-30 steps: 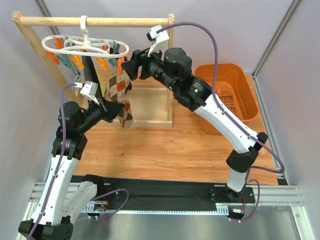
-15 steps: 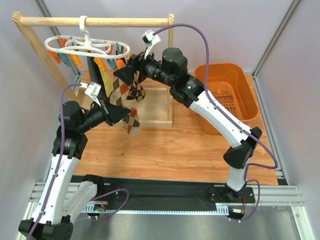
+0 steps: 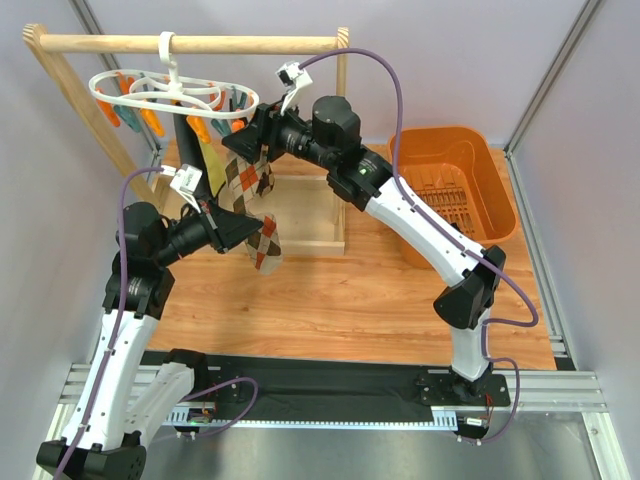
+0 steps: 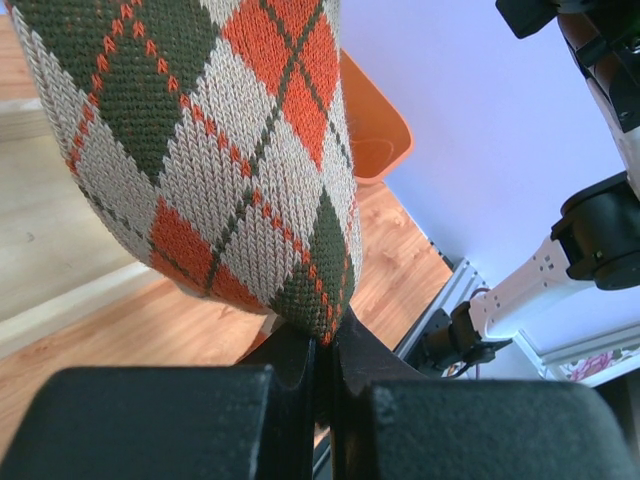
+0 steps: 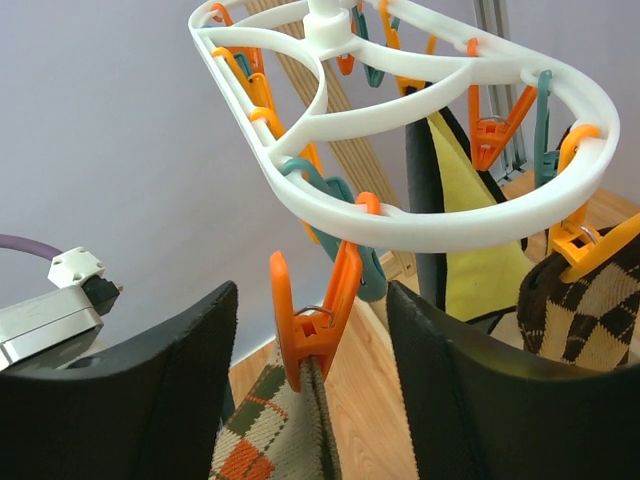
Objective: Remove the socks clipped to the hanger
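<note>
The white ring hanger [image 3: 170, 90] hangs by its hook from the wooden rail, with orange and teal clips under it. An argyle sock [image 3: 262, 238] hangs from an orange clip [image 5: 315, 320]. My left gripper [image 3: 243, 232] is shut on the sock's toe end [image 4: 220, 150], with the fabric pinched between its jaws [image 4: 325, 345]. My right gripper [image 3: 245, 145] is open, and its two fingers straddle the orange clip [image 5: 311, 292] without touching it. The hanger ring [image 5: 420, 228] sits just above. A black and yellow sock [image 5: 480, 250] and a brown argyle sock [image 5: 590, 300] hang from other clips.
The wooden rail frame [image 3: 190, 43] carries the hanger, and its base board [image 3: 305, 210] lies under the socks. An orange basket [image 3: 470, 150] stands at the right on the wooden table. Grey walls close in on the left and right sides.
My right gripper has moved left and come down around the orange clip. The hanger has swung a little. My left gripper has shifted slightly right with the sock's toe in it.
</note>
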`<state>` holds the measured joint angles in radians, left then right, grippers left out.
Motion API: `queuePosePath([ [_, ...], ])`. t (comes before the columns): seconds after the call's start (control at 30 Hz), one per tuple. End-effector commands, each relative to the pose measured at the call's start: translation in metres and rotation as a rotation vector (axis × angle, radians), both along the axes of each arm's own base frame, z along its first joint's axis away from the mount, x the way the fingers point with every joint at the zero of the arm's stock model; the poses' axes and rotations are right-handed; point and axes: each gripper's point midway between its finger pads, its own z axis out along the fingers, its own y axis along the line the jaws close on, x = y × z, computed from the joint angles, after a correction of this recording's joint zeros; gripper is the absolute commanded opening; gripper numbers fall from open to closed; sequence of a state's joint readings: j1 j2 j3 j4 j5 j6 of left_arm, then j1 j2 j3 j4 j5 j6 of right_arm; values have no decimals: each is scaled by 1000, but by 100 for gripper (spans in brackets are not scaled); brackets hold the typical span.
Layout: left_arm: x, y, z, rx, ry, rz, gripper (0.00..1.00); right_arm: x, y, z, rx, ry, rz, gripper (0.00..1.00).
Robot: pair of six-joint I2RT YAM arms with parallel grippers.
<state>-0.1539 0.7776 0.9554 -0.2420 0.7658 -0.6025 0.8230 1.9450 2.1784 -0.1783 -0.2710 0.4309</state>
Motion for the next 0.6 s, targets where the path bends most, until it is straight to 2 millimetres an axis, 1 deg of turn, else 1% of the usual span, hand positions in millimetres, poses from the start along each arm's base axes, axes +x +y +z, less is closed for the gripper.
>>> queuePosePath([
  [0.0,-8,-2,23,-22,-65,-22,0,-4,-4,35,87,-47,6,60],
  [0.13,-6,-2,22,-22,-63,-19,0,-6,-4,38,102,-50,11,58],
  [0.3,-6,-2,22,-22,-60,-17,0,-6,-4,41,124,-49,14,59],
  [0.37,-6,-2,21,-22,-60,-16,0,-6,-3,41,130,-43,17,49],
  [0.4,-6,-2,21,-21,-60,-16,0,-6,-2,41,131,-43,19,41],
  [0.47,-7,-1,21,-21,-62,-16,0,-5,-1,39,134,-36,22,34],
  [0.5,-6,-1,20,-21,-59,-14,0,-6,0,40,136,-39,28,25],
  [0.57,-6,-1,19,-21,-59,-14,0,-6,0,39,134,-37,28,18],
])
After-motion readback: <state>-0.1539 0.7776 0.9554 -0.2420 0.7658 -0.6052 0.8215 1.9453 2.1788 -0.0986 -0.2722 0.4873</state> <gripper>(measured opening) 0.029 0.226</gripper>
